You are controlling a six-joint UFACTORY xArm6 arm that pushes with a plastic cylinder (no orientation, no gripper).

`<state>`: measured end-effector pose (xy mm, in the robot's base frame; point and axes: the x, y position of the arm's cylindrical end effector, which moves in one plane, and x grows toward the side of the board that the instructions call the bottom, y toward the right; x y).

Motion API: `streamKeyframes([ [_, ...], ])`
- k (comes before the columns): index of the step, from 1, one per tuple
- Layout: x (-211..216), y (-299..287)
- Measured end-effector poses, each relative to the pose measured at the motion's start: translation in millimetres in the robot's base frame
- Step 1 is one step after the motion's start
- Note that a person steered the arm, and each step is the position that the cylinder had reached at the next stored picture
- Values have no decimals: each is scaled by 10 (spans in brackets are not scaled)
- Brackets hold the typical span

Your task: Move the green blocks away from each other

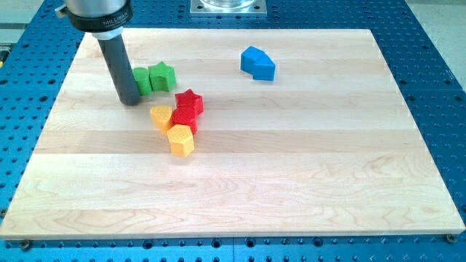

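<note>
Two green blocks touch near the board's (291, 189) upper left: a green star (163, 76) and a green block (142, 80) partly hidden behind my rod. My tip (131, 101) rests just left of them; there is no claw. Red and yellow blocks cluster below; no containers.

My tip (130, 101) stands on the pale wooden board (291, 182), touching or just beside the view's left side of the partly hidden green block (143, 80). The green star-shaped block (162, 76) sits against that block's right, so no gap between the two. Just below them a tight cluster obstructs: red star-shaped block (190, 100), second red block (185, 118), yellow heart-like block (162, 116), yellow hexagonal block (180, 140). Two blue blocks lie well apart to the right. Open board left of the rod and across the bottom.
</note>
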<state>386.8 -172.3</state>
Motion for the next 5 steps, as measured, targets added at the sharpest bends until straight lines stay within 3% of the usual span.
streamKeyframes([
  [2,-316,376],
  [3,-494,1124],
  [5,-537,141],
])
